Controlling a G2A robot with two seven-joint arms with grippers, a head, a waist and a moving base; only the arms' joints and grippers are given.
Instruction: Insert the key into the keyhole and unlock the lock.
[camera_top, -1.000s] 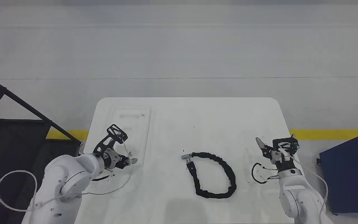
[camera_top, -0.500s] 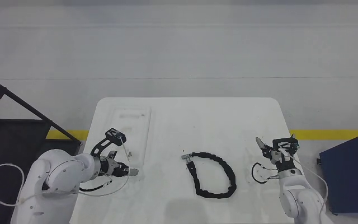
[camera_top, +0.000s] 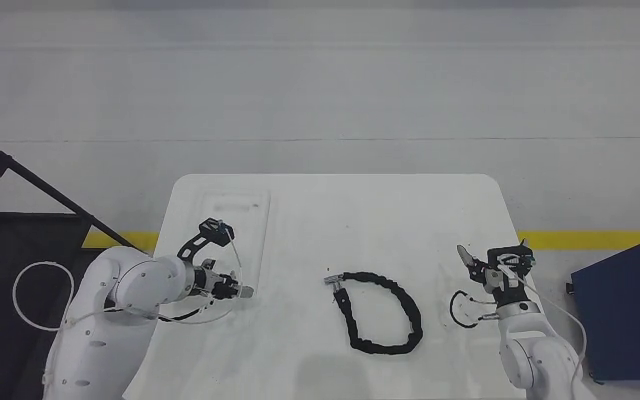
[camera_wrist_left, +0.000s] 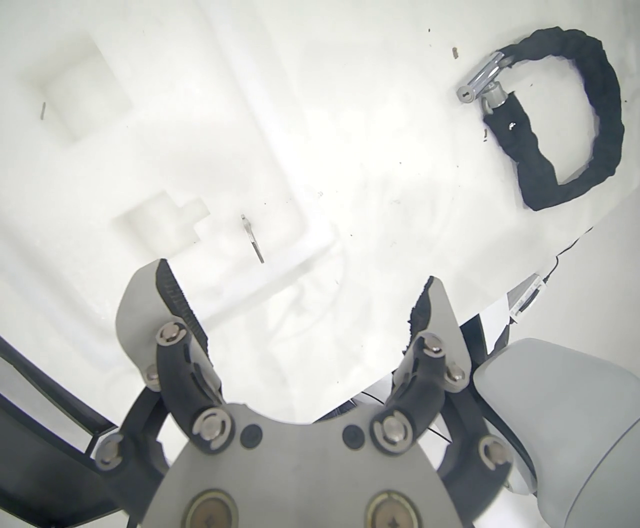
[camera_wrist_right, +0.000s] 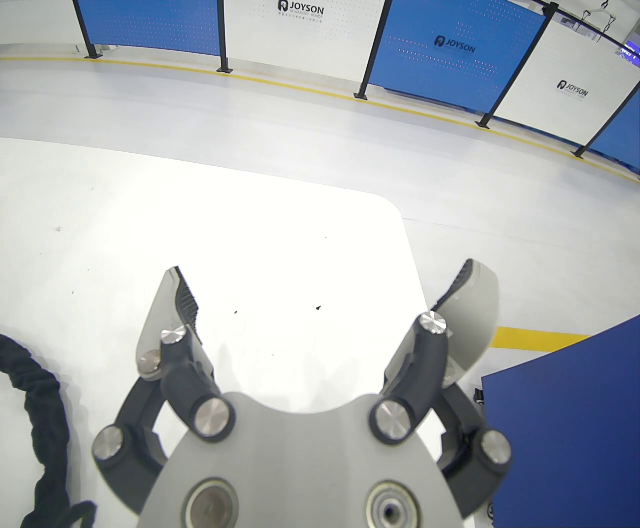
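On the foam tray (camera_wrist_left: 95, 165), left side of the tabletop (camera_top: 400, 215), the key (camera_wrist_left: 251, 244) lies flat, untouched | left pincer (camera_wrist_left: 296, 280) spread wide near it, empty | chain lock (camera_top: 385, 310) mid-tabletop, well apart | right pincer (camera_wrist_right: 321, 270) wide too, holding nothing

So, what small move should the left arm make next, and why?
Probably lower the left gripper onto the key to grasp it: the key lies loose on the white tray just ahead of the open, empty jaws, and the chain lock lies untouched.
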